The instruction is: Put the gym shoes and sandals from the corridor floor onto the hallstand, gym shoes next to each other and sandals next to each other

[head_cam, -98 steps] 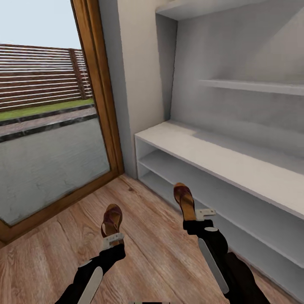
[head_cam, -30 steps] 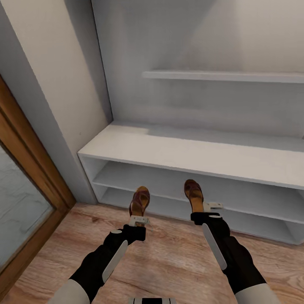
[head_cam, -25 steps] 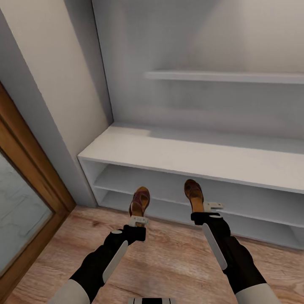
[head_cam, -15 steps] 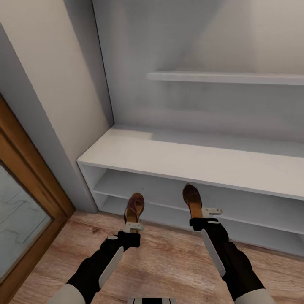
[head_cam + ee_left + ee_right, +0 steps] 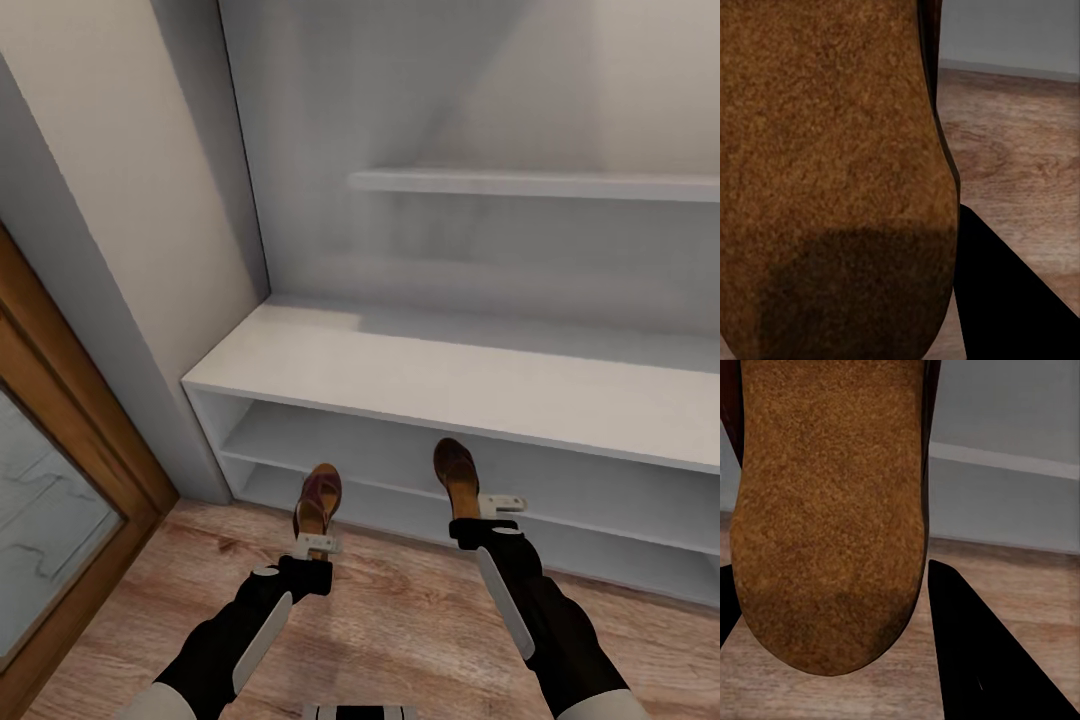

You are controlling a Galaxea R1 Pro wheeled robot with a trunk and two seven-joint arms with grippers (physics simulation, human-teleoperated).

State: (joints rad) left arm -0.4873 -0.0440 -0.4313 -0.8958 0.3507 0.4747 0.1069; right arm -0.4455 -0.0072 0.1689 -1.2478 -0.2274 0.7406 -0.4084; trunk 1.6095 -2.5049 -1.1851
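Each hand carries one brown sandal. My left gripper (image 5: pixel 317 541) is shut on the heel of a sandal (image 5: pixel 318 498) whose toe points at the hallstand (image 5: pixel 470 388); its tan footbed (image 5: pixel 832 172) looms close in the left wrist view. My right gripper (image 5: pixel 480 508) is shut on the other sandal (image 5: pixel 457 476), held a little higher, in front of the upper open shelf; its footbed (image 5: pixel 832 510) is close in the right wrist view. Both sandals hang above the wood-plank corridor floor (image 5: pixel 400 620), just short of the rack. The gym shoes are out of view.
A white floating wall shelf (image 5: pixel 540 183) hangs above the rack's flat top. A wood-framed glass door (image 5: pixel 60 470) stands at the left, with a grey wall corner (image 5: pixel 150 300) between it and the rack's left end.
The view has swung from the glass door to face the rack squarely. In the last second the left gripper and its sandal dropped slightly and drew back; the right stayed nearly still.
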